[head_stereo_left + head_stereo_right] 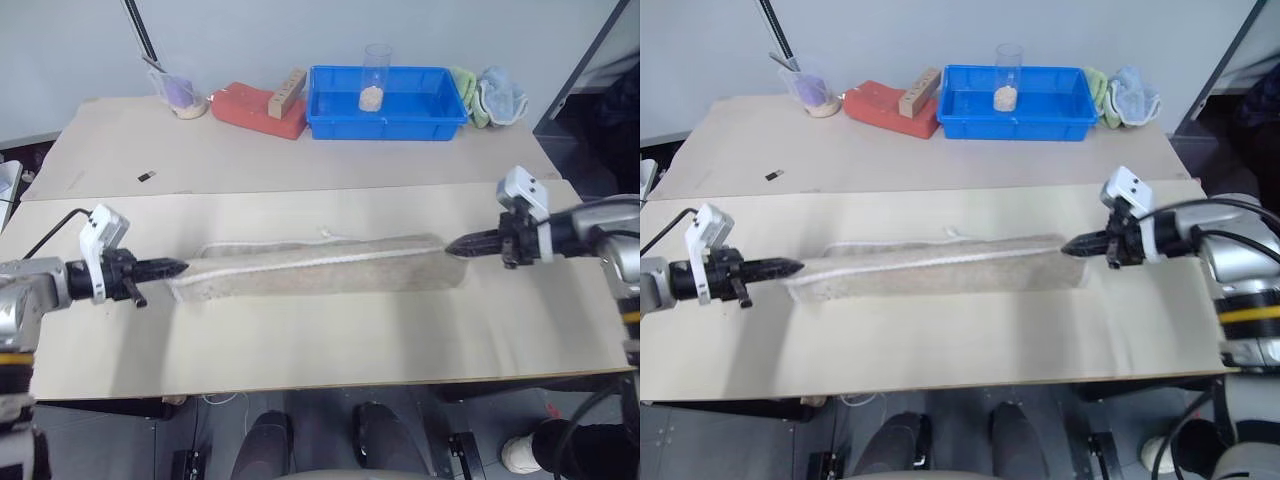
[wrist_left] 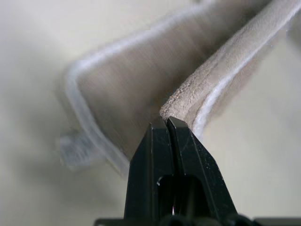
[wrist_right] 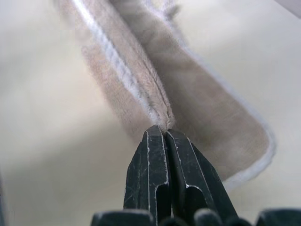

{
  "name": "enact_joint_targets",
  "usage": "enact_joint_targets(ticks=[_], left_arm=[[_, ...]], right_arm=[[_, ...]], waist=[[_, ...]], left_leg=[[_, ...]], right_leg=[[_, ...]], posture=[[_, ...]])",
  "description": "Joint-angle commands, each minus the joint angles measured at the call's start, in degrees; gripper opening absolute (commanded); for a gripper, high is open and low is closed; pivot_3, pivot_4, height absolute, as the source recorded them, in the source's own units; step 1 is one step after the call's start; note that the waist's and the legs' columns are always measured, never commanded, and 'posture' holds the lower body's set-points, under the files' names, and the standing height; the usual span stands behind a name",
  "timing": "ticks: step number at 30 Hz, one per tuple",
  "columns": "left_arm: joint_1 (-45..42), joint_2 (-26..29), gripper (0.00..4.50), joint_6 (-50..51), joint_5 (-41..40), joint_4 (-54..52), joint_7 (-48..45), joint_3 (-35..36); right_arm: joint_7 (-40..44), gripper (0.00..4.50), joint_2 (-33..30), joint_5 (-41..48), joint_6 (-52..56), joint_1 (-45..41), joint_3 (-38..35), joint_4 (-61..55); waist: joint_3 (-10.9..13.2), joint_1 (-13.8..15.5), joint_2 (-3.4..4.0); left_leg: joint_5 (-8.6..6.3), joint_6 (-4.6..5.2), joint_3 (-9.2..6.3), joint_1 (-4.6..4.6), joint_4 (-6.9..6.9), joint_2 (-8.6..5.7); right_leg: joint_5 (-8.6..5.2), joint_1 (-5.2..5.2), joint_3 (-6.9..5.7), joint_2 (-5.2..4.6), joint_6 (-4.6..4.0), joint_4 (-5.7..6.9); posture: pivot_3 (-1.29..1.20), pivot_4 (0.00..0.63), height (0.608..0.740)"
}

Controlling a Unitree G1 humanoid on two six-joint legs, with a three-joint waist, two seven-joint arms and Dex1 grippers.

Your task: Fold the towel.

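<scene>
The beige towel (image 1: pixel 320 268) stretches in a long folded strip across the middle of the bench (image 1: pixel 330 345); left claw (image 1: pixel 178 267) pinches its left end, right claw (image 1: pixel 452 245) clamps the right end; blue bin (image 1: pixel 386 102) sits upper centre.

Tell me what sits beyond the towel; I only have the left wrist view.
Observer: At the table's far edge, a blue bin holds a clear tube.
Operator: Report the right gripper.
Observer: The right gripper pinches the towel's other end, jaws shut, as the left gripper does at its end.
Operator: Describe the towel overall.
Observer: It runs as a long narrow band between the grippers, front edge raised, back layer flat on the table.
</scene>
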Motion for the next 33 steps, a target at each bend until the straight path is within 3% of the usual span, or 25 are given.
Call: enact_joint_targets(ticks=[1,10,11,15,22,24,28,33], left_arm=[[-4.74,-1.03,0.00,-1.75,2.60,5.39,0.13,-2.32],[-8.71,-3.89,0.00,-5.45,6.54,11.70,1.46,-4.67],[-9.29,-4.30,0.00,-5.85,6.87,12.65,2.57,-4.24],[-10.88,-5.40,1.34,-7.57,7.34,14.91,5.04,-2.87],[-12.41,-4.84,4.40,-11.80,7.64,16.31,7.29,-0.30],[-12.26,-4.26,4.50,-11.83,6.43,13.82,6.38,0.93],[-5.85,-1.32,4.50,-12.45,3.67,-3.47,-0.29,0.53],[1.08,-1.19,4.50,-13.58,1.73,-20.05,-2.85,-1.13]], right_arm=[[-0.66,0.02,1.03,-1.91,0.02,-4.03,0.31,6.01],[-1.66,0.02,4.31,-4.52,-0.50,-8.04,1.07,13.37],[-2.77,0.34,4.83,-4.69,-0.92,-8.47,0.54,14.02],[-5.88,1.63,6.11,-4.34,-2.32,-9.13,-1.67,15.16],[-11.99,4.04,6.06,-3.80,-4.72,-8.40,-6.02,12.49],[-12.32,4.43,4.83,-2.90,-4.68,-6.16,-7.79,8.64],[-15.27,4.43,1.88,-0.03,-2.14,6.04,-14.05,-7.48],[-22.15,4.43,3.25,0.69,-0.73,19.27,-17.86,-19.44]], waist=[[0.00,0.12,0.00],[0.00,-0.21,0.00],[0.00,-0.21,0.00],[0.00,-0.13,0.00],[0.00,-0.02,0.00],[0.00,0.00,0.00],[-0.01,0.26,0.00],[-0.02,0.40,0.01]], left_leg=[[0.00,0.00,-0.01,-0.03,0.00,0.00],[0.00,0.01,0.01,-0.13,0.00,0.01],[0.00,0.01,0.01,-0.11,0.01,0.01],[0.00,0.01,-0.01,-0.12,0.01,0.01],[0.00,0.00,-0.02,-0.15,0.02,-0.02],[0.00,0.00,-0.03,-0.16,0.02,-0.02],[0.00,0.00,-0.24,-0.52,0.01,0.02],[-0.05,0.01,-0.58,-0.55,0.03,0.03]], right_leg=[[0.00,-0.02,-0.01,0.00,0.00,-0.02],[0.01,-0.12,0.00,-0.03,0.01,-0.02],[0.01,-0.12,0.00,-0.03,0.01,0.02],[0.01,-0.14,0.00,-0.03,0.01,0.07],[0.01,-0.14,0.00,-0.10,0.02,0.05],[0.01,-0.15,0.00,-0.10,0.02,0.05],[0.04,-0.29,-0.14,-0.09,0.06,0.16],[0.10,-0.26,0.03,-0.23,0.19,0.04]], posture=[[0.00,0.150,0.740],[0.00,0.150,0.740],[0.00,0.150,0.740],[0.00,0.150,0.740],[0.00,0.150,0.740],[0.00,0.150,0.740],[0.00,0.150,0.740],[0.00,0.150,0.740]])
